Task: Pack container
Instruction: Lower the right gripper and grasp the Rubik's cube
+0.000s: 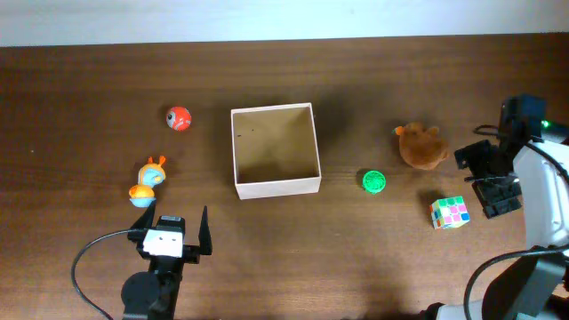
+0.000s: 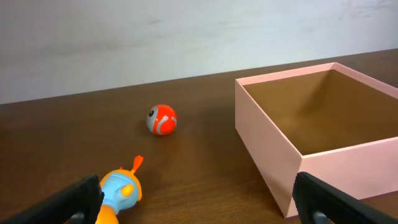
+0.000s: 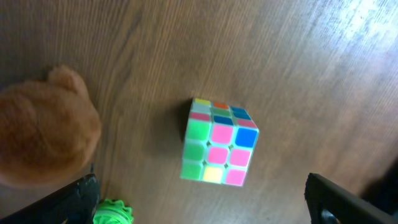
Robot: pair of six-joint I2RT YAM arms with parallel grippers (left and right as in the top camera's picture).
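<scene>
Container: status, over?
Left fingers open, empty. Right fingers open, empty, cube just ahead. Container upright, nothing inside, opening unobstructed.

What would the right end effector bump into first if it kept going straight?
Most likely the colourful puzzle cube, lying centred ahead of the open right end effector on the table, though depth is hard to judge.
</scene>
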